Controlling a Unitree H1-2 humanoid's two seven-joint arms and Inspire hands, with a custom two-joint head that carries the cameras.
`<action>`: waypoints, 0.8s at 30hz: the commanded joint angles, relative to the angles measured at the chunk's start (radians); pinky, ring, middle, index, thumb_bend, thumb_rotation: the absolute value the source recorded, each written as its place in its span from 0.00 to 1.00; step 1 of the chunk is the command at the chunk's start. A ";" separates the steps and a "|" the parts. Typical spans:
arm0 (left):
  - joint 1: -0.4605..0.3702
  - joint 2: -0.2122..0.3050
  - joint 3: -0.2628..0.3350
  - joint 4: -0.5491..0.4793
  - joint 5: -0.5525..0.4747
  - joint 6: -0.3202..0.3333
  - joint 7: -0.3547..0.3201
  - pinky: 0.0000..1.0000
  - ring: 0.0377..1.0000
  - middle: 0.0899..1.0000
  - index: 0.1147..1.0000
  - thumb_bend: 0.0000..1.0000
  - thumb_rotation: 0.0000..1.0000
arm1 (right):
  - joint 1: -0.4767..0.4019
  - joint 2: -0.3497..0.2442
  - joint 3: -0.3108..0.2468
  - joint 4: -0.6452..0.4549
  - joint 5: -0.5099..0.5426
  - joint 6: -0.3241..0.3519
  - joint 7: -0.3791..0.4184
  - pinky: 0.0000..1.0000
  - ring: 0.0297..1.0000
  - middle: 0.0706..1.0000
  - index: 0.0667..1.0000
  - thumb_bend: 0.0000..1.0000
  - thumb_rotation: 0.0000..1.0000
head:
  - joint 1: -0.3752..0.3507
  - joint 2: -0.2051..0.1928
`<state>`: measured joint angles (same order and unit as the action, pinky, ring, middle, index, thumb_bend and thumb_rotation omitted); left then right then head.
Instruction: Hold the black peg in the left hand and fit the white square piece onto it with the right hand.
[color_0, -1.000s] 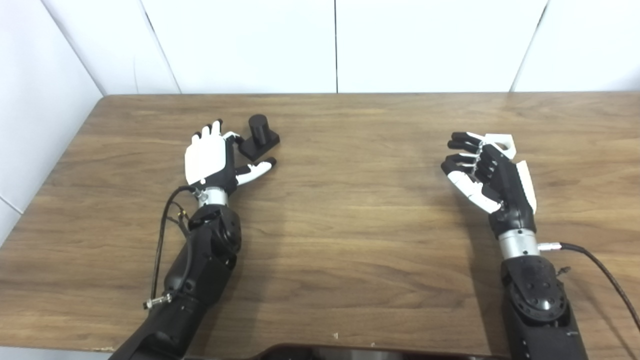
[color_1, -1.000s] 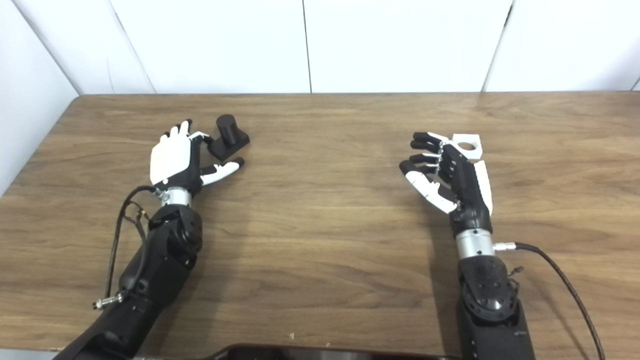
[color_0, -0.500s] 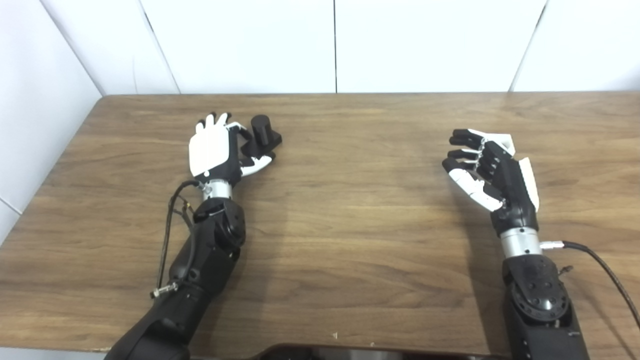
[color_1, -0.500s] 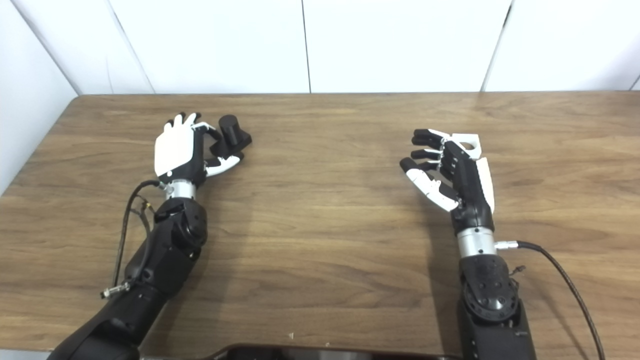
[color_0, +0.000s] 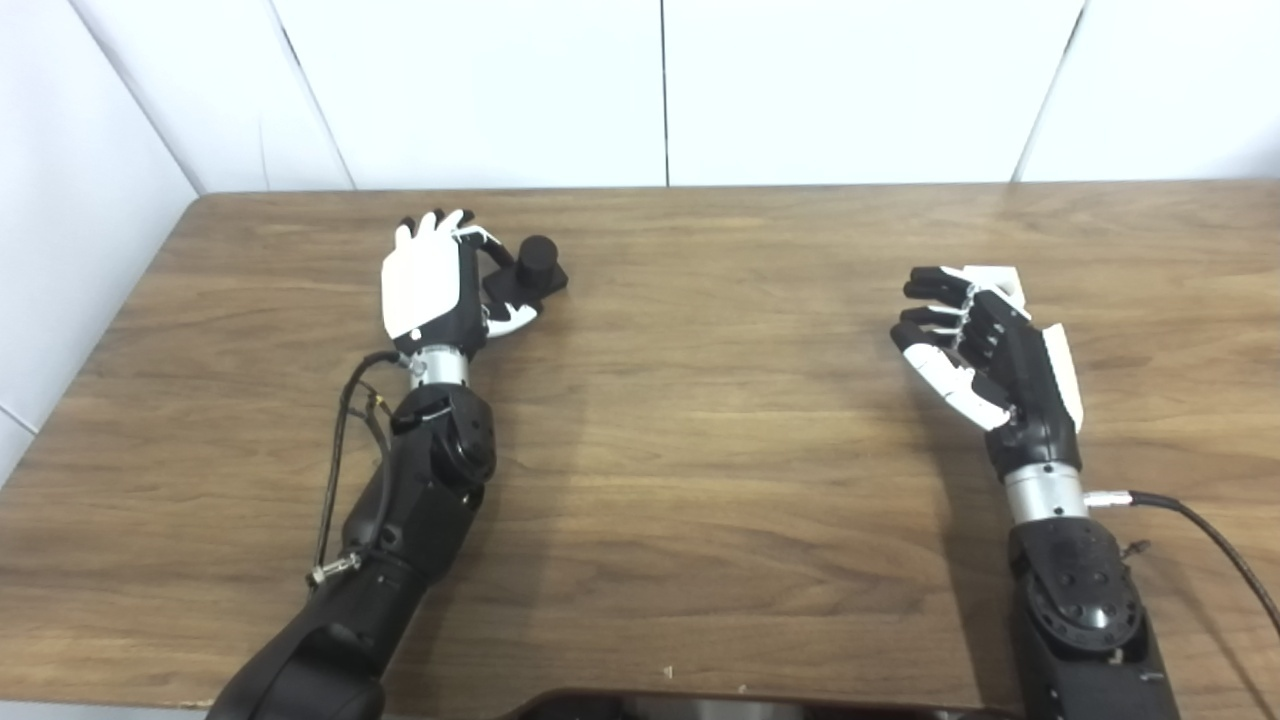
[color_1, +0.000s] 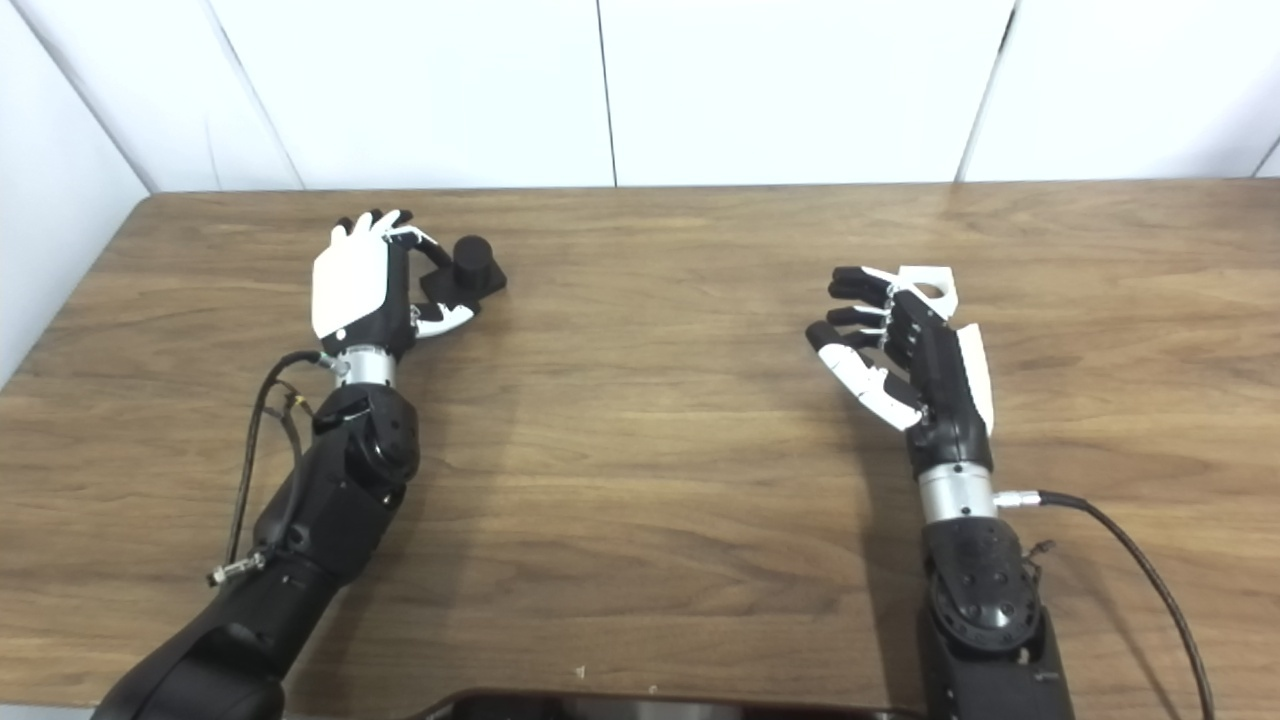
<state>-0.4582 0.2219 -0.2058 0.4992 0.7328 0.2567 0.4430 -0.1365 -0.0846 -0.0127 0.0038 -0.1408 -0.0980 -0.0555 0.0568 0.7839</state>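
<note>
White square piece partly hidden behind right hand; contact unclear. Black peg base partly behind left hand.

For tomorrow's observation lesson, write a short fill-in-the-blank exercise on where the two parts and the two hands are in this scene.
1. The black peg sits on the wooden ____.
2. The fingers curling round the peg's base belong to the ____ hand.
3. The white square piece lies just beyond the ____ hand.
4. The peg's colour is ____.

Missing words: table; left; right; black
</note>
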 joint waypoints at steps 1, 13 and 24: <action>-0.016 0.024 0.005 0.011 0.000 0.009 0.003 1.00 0.95 0.87 0.42 0.51 0.08 | -0.028 -0.002 -0.005 -0.039 -0.001 -0.035 -0.007 0.56 0.65 0.70 0.69 0.59 0.45 | 0.000 0.001; 0.015 0.027 -0.032 -0.020 -0.034 -0.030 -0.095 0.89 0.90 0.85 0.42 0.51 0.09 | -0.028 -0.004 -0.012 -0.050 0.002 -0.026 -0.006 0.59 0.67 0.71 0.69 0.59 0.46 | -0.006 0.003; 0.089 0.028 -0.134 -0.118 -0.082 -0.122 -0.239 0.94 0.95 0.89 0.43 0.51 0.09 | -0.033 -0.014 -0.022 -0.055 0.014 -0.015 0.002 0.60 0.68 0.70 0.69 0.60 0.47 | -0.014 0.004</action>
<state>-0.4080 0.2688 -0.2955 0.3774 0.6564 0.1620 0.2833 -0.1343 -0.0932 -0.0293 -0.0179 -0.1345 -0.0957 -0.0541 0.0445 0.7869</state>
